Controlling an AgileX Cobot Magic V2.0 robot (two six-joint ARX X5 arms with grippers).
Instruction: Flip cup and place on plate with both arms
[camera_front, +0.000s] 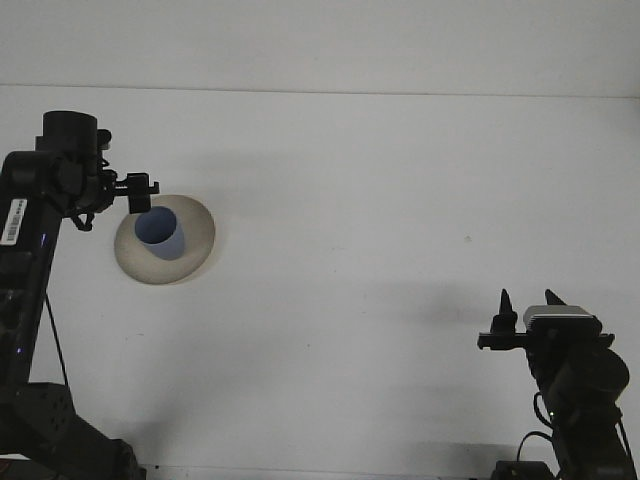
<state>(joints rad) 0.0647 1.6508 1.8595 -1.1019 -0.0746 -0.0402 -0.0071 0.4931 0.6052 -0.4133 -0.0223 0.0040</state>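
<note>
Front view: smooth blue cylindrical cup (160, 233) stood upright on round beige plate (195, 240); left gripper (140, 193) released, just above plate; right gripper (528, 305) fingers parted, empty.

Matte black arms — white labels, dark cables

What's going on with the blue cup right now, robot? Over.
Blue cup upright on plate. Left gripper beside cup, not holding. Right gripper open, far off. Nothing in the way.
</note>
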